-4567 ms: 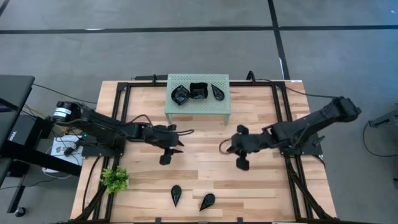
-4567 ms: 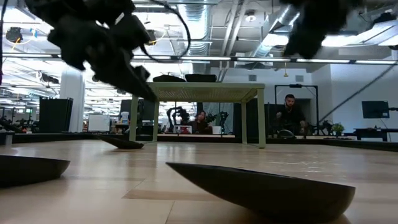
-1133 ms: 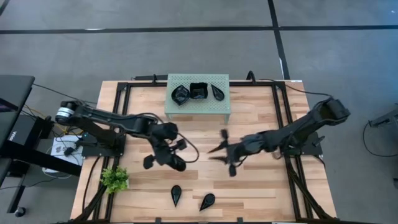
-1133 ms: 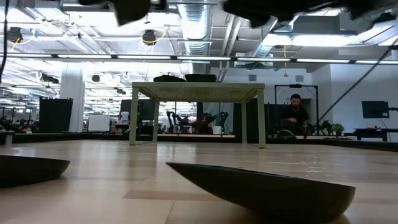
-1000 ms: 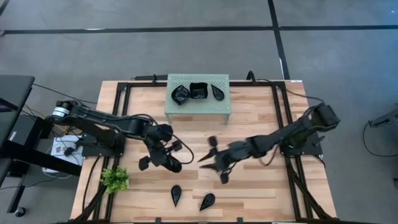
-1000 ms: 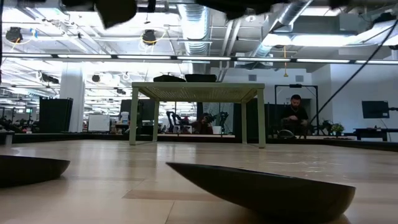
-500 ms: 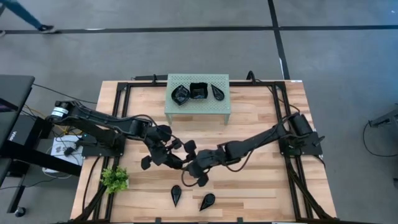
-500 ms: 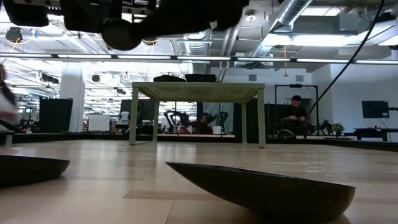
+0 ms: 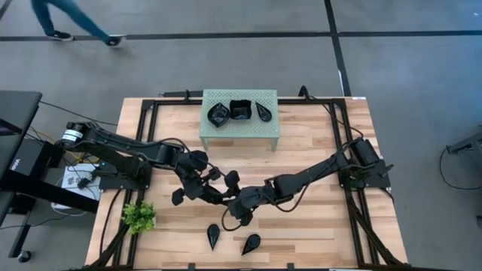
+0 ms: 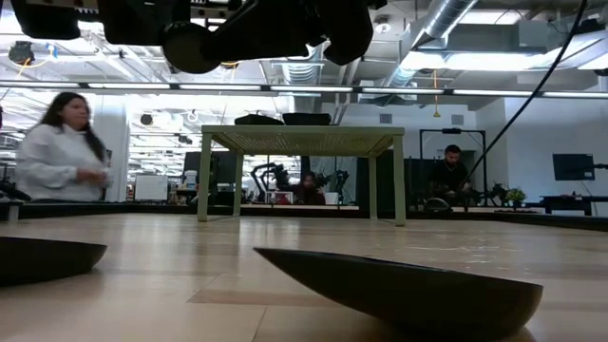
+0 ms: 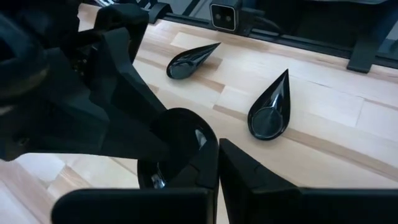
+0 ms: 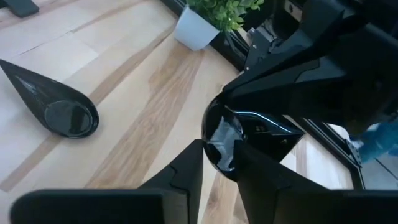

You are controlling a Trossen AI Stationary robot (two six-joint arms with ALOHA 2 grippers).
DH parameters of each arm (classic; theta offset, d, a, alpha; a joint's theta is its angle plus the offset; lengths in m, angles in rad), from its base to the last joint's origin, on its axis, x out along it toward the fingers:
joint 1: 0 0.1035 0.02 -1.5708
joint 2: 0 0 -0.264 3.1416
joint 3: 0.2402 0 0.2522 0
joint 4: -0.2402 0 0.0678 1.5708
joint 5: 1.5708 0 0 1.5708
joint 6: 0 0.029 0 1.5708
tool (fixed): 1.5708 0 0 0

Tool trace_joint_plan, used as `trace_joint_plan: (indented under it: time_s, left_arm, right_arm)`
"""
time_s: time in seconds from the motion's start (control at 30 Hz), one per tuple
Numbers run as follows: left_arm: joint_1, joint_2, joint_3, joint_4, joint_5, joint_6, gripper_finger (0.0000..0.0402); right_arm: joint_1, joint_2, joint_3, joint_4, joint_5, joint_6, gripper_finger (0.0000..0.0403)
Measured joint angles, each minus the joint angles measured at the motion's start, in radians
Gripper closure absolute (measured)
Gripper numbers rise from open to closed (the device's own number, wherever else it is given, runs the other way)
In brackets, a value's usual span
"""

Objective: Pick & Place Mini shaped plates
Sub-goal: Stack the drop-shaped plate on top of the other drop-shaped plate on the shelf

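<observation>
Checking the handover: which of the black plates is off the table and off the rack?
The round plate in mid-air, pinched by the left tool with the right tool closing around it. Two teardrop plates lie on the table; three sit on the rack.

**How my four cameras sit**

My high camera looks straight down on the table [image 9: 316, 143]. My low one skims its top toward the room. Both wrist cameras look close at one teardrop plate [image 11: 269, 109] [image 12: 55, 107].
</observation>
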Motion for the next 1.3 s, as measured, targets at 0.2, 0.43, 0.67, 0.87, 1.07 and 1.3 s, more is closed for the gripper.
trace_joint_plan:
  time_s: [0.2,0.43,0.67,0.87,1.07,1.3]
  left_arm:
    - [0.000,0.000,0.000,0.006,0.002,-0.008,0.0394]
    - [0.000,0.000,0.000,0.011,0.003,-0.018,0.0393]
    - [-0.002,0.000,0.000,0.027,-0.004,-0.102,0.0371]
    - [-0.002,0.000,0.000,0.056,-0.054,-0.169,0.0343]
    - [-0.009,-0.007,0.000,0.069,-0.074,-0.191,0.0327]
    - [-0.041,-0.053,0.000,0.075,-0.173,-0.249,0.0325]
  right_arm:
    - [0.000,0.000,0.000,-0.005,-0.001,0.000,0.0353]
    - [0.000,0.000,0.000,-0.007,-0.002,0.000,0.0385]
    - [-0.001,0.000,0.000,-0.013,-0.001,0.012,0.0380]
    - [-0.008,0.000,0.000,-0.023,0.007,0.037,0.0385]
    - [-0.007,0.000,0.000,-0.022,0.024,0.038,0.0389]
    - [-0.006,-0.002,0.000,-0.045,0.063,0.038,0.0381]
